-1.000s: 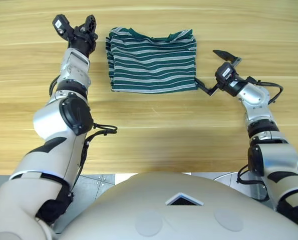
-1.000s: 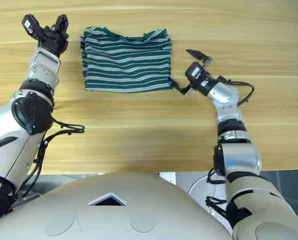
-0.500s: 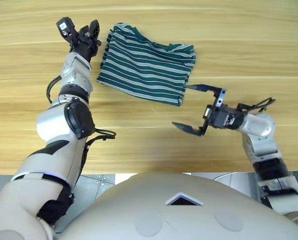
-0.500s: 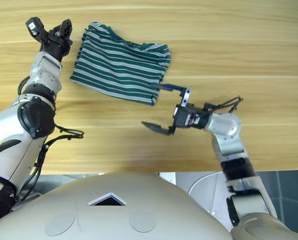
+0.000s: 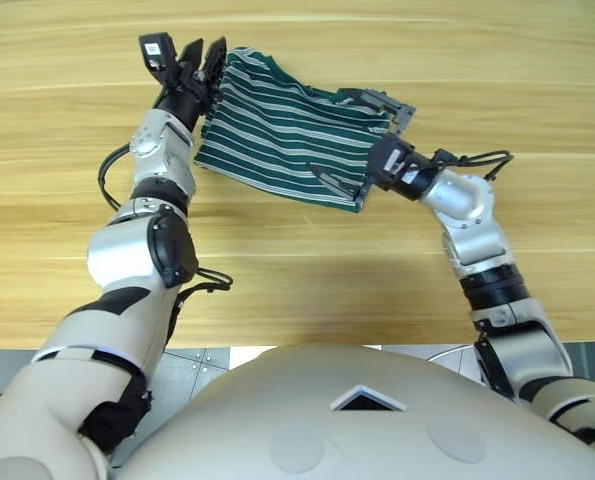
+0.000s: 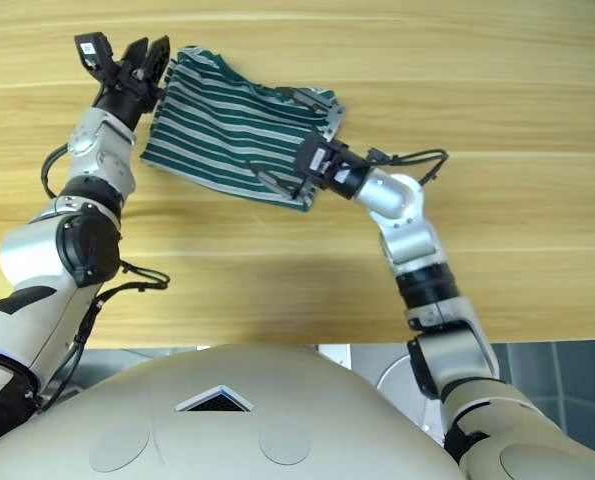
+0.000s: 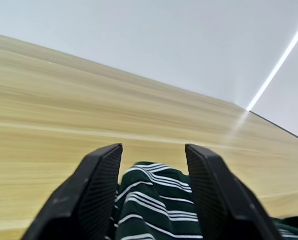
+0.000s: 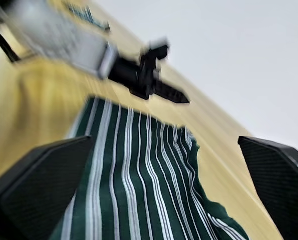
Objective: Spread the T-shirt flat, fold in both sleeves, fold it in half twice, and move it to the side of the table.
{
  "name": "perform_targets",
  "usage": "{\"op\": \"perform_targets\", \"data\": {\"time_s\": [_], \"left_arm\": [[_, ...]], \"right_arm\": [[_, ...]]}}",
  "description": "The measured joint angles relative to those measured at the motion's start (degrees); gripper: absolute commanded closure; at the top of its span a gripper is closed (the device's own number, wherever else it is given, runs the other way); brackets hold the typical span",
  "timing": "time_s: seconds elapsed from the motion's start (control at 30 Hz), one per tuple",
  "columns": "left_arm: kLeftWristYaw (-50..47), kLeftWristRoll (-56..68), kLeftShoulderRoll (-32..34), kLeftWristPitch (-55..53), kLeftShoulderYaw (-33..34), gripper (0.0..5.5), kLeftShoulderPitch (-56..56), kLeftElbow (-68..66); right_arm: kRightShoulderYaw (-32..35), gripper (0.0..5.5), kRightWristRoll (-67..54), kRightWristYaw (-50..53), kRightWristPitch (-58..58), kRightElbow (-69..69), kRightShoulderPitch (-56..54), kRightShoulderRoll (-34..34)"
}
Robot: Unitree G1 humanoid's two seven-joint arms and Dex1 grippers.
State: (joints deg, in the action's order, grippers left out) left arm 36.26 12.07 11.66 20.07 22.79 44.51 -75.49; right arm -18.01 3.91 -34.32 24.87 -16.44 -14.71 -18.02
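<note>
T-shirt (image 5: 282, 135), dark green with thin white stripes, lies folded into a compact rectangle on the far part of the wooden table (image 5: 497, 60), a little to the robot's left of the middle. The rectangle is turned, so its edges do not run parallel to the table's boards: the far left corner is the farthest point and the near right corner is the closest one. The collar (image 5: 352, 97) shows on the far edge, near the right corner.

The left gripper (image 5: 203, 58) is at the far left corner of the T-shirt. Its 2 fingers (image 7: 96, 190) are spread apart, and in the left wrist view the striped corner of the fabric sits in the gap between them. I cannot tell if the fingers touch the cloth.

The right gripper (image 5: 367, 145) is at the right edge of the T-shirt. Its 2 fingers are spread wide along this edge: 1 is over the far right corner beside the collar, the other is at the near right corner. In the right wrist view the striped cloth lies between both fingers (image 8: 43, 175), not pinched.
</note>
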Motion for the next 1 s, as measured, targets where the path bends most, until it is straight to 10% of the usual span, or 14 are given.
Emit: {"op": "perform_targets", "data": {"time_s": [0.4, 0.7, 1.0], "left_arm": [[-0.03, -0.53, -0.99, 0.14, -0.19, 3.17, -0.92, 0.00], [0.21, -0.55, -1.03, 0.81, -0.49, 3.17, -1.12, 0.05], [0.20, -0.57, -1.11, 0.84, -0.99, 3.17, -1.29, 0.07]], "right_arm": [[-3.96, 0.15, 20.30, 23.10, 7.22, -34.25, -16.67, 1.37], [-14.06, 0.15, -3.68, -13.20, 15.64, 3.76, 7.14, -14.22], [-5.29, 0.15, -7.51, -6.56, 4.38, 8.26, 4.87, -9.33]]}}
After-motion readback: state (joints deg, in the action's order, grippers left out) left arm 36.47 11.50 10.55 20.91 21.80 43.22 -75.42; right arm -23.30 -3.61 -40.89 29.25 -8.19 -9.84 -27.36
